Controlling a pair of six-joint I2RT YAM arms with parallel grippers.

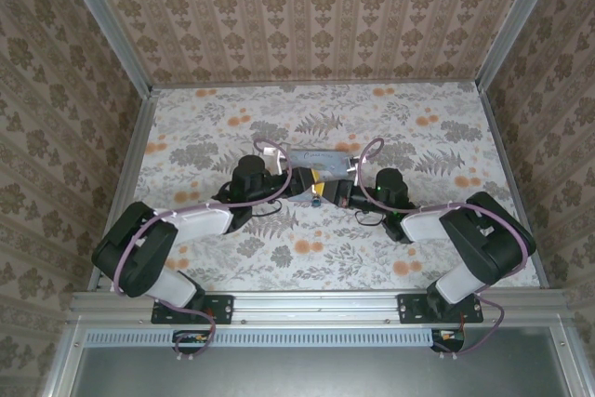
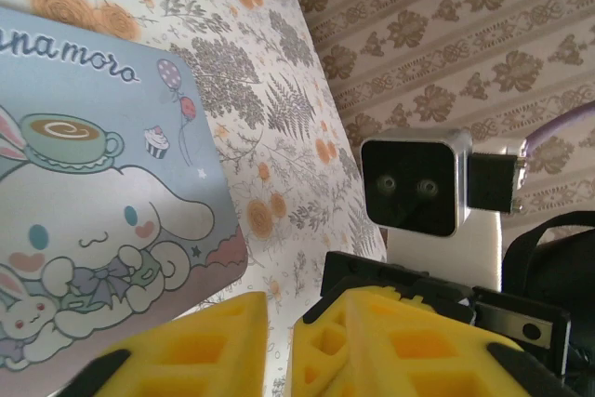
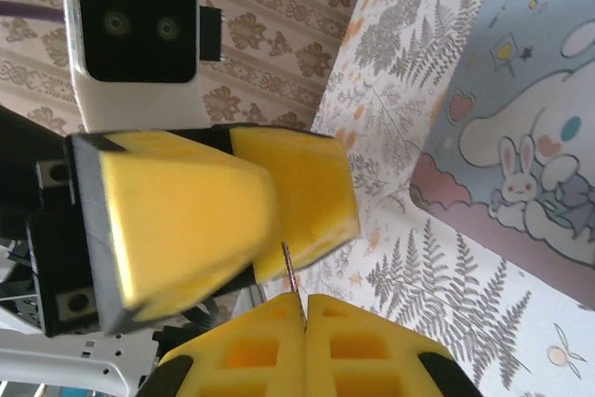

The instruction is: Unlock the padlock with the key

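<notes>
Grey-and-orange floral table carries the pastel mat. Just above the mat the two arms meet nose to nose, likely to bring lock and key together. The left tool has its pads slightly parted; whether it grips the padlock I cannot tell. The right tool is pressed together, pinching the key, which points toward its partner.
</notes>
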